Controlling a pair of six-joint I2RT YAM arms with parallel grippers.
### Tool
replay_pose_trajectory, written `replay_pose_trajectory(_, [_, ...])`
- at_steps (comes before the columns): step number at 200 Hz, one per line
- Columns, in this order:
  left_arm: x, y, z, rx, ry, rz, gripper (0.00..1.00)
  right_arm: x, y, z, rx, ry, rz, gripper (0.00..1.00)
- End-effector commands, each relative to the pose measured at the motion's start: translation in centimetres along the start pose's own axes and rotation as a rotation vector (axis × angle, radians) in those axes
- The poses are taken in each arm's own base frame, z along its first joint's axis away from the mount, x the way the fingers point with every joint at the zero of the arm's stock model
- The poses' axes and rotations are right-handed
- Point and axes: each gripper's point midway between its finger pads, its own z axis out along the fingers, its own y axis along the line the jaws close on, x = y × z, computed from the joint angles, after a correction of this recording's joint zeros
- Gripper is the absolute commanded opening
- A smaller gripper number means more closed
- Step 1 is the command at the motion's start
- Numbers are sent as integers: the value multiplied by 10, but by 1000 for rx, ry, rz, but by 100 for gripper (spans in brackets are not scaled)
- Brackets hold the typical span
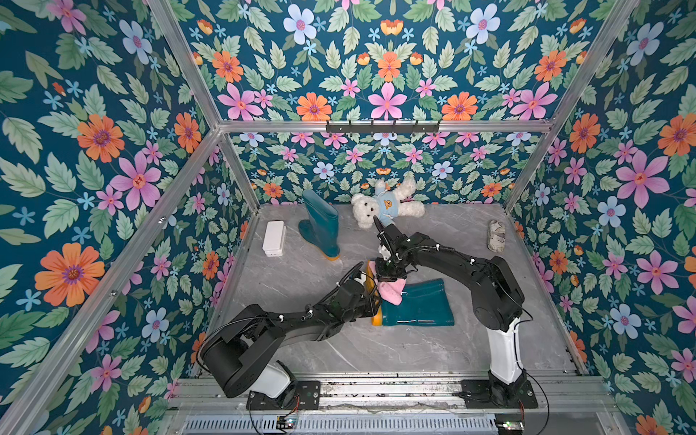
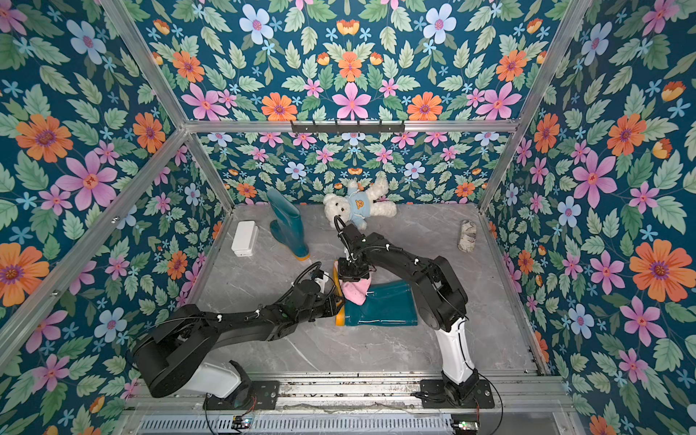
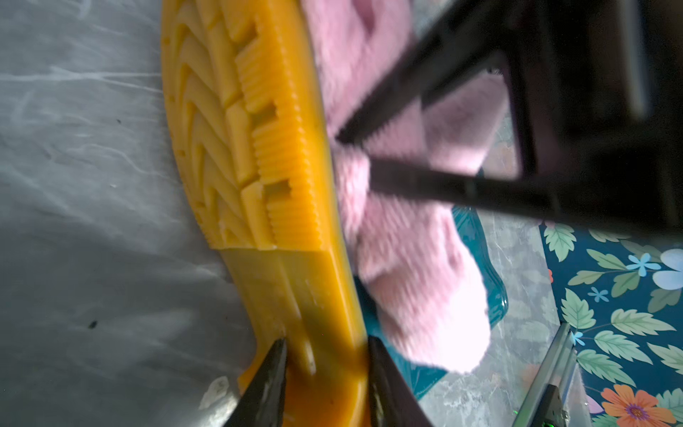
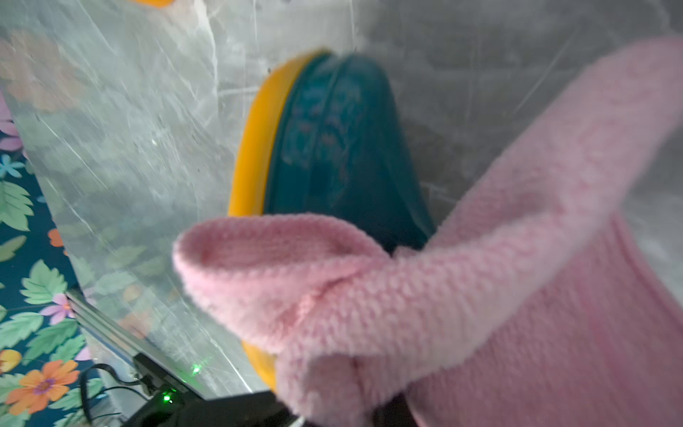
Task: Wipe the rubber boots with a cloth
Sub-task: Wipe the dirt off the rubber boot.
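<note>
One teal rubber boot (image 1: 422,305) (image 2: 388,307) lies on its side mid-floor, its yellow sole (image 3: 258,148) turned toward the left arm. My left gripper (image 1: 374,299) (image 3: 327,344) is shut on the sole's heel end, one finger on each side. The pink fuzzy cloth (image 1: 391,292) (image 2: 357,290) (image 4: 462,295) drapes over the boot's foot near the sole. It is pinched from above in my right gripper (image 1: 388,277) (image 3: 354,155), which is shut on it. In the right wrist view the cloth hides the jaws. The second boot (image 1: 320,222) stands upright at the back left.
A white teddy bear (image 1: 384,205) lies at the back wall. A white box (image 1: 274,237) sits by the left wall, close to the standing boot. A grey-white rag bundle (image 1: 496,235) lies by the right wall. Floral walls close in three sides.
</note>
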Motion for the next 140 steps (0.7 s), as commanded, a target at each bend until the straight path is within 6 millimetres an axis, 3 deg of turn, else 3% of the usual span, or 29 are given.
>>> replay_pose_trajectory(1, [49, 63, -5, -247, 174, -9, 36, -57, 29, -2, -122, -176, -43, 0])
replay_pose_trajectory(37, [52, 63, -3, -249, 189, -7, 36, -82, 35, 11, -144, -179, -33, 0])
replay_pose_trajectory(67, [52, 64, -3, -251, 191, -6, 36, -88, 39, 14, -154, -168, -34, 0])
replay_pose_trajectory(86, [51, 64, -3, -251, 190, -4, 36, -87, 40, 1, -155, -189, -42, 0])
replay_pose_trajectory(117, [52, 63, -3, -252, 192, -1, 36, -100, 45, -45, -190, -276, -42, 0])
replay_pose_trajectory(140, [52, 65, -5, -259, 195, 4, 36, -115, 43, -56, -246, -269, 14, 0])
